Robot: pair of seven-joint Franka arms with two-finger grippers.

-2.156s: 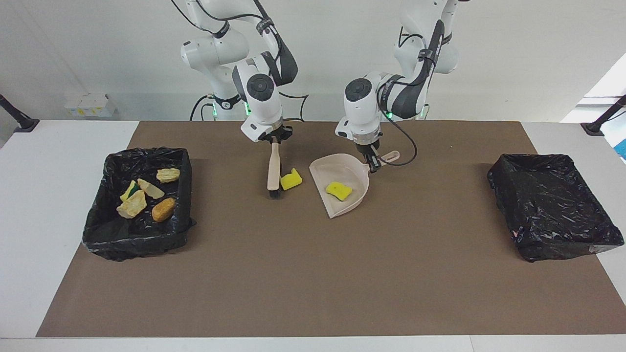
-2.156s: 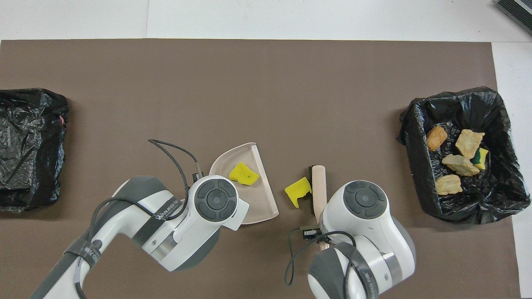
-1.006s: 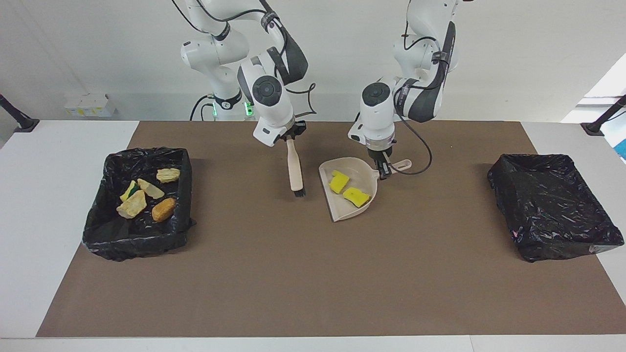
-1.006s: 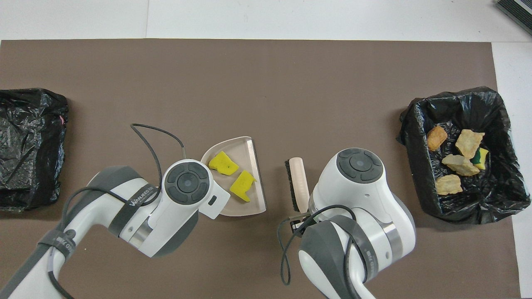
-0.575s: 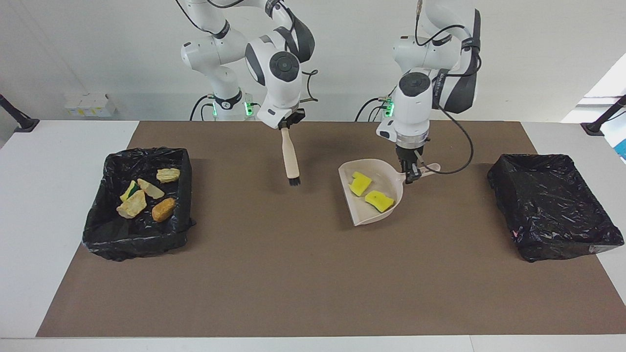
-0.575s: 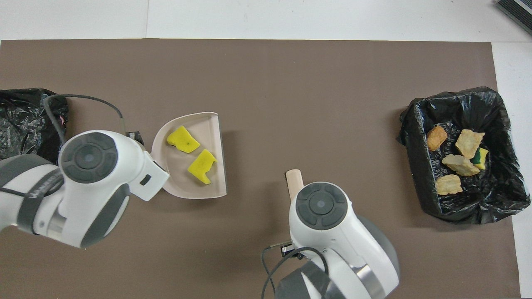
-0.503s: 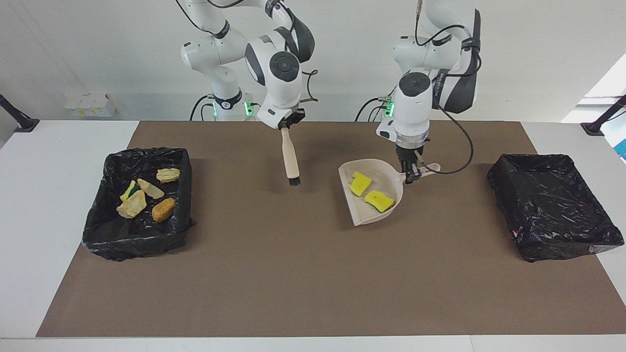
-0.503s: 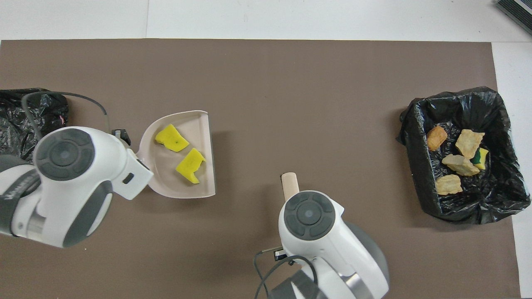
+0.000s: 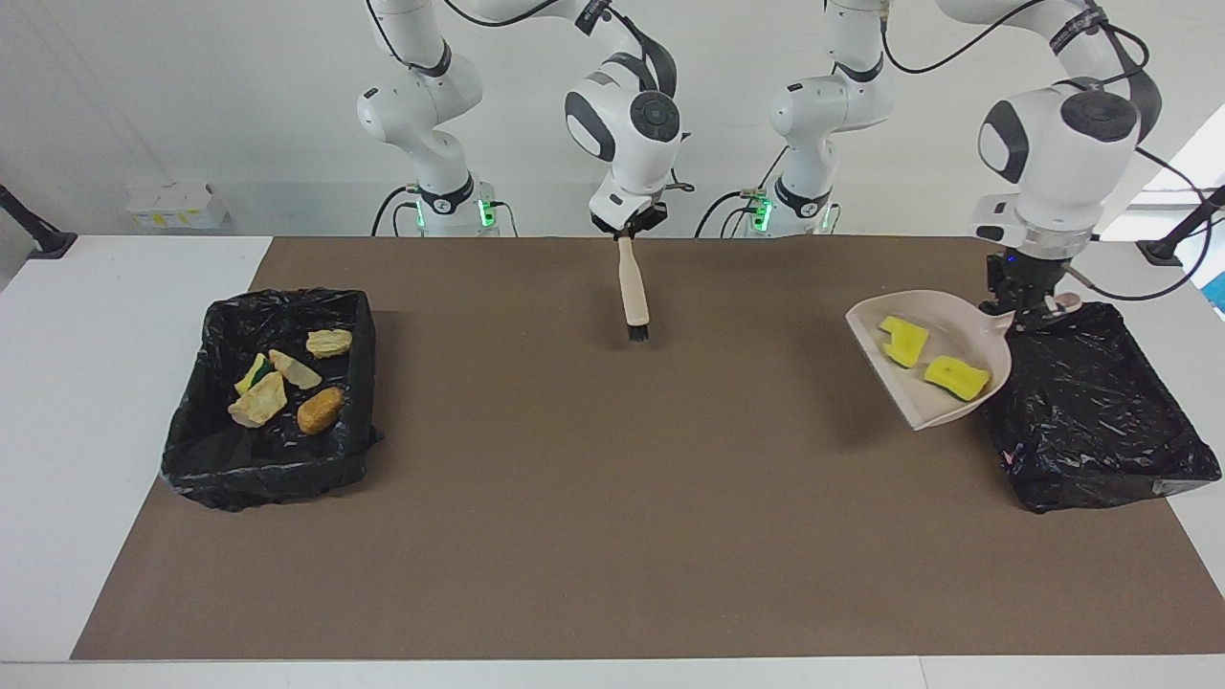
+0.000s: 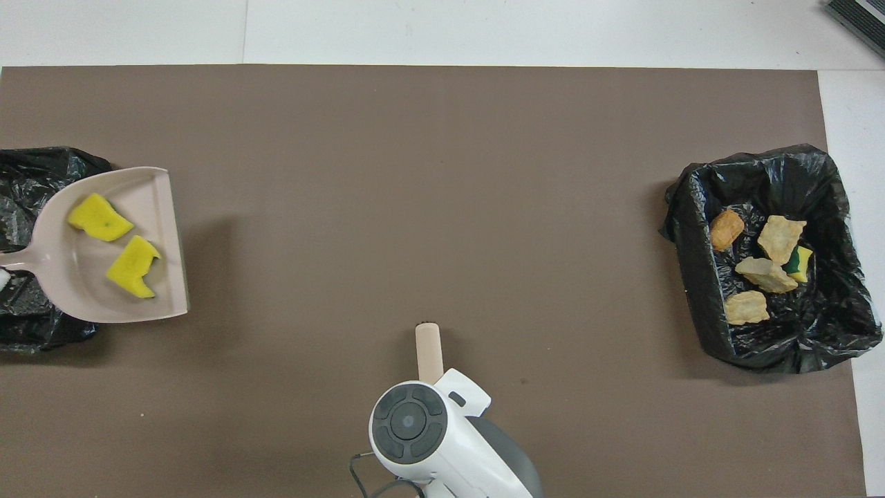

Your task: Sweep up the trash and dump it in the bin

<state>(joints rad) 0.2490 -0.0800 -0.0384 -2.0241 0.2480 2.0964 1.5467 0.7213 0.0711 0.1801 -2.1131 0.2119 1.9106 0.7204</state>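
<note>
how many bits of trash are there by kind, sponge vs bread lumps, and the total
yellow sponge pieces: 3, two in the dustpan, one in the bin at the right arm's end
bread-like lumps: 4, all in that bin
total: 7

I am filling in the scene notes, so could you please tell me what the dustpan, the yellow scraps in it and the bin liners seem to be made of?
Dustpan: smooth beige plastic, probably; even matte sheen, moulded rim.
Yellow scraps: sponge foam, judging by the notched, soft-looking edges.
Bin liners: thin glossy black plastic film, crinkled with bright glints.
</note>
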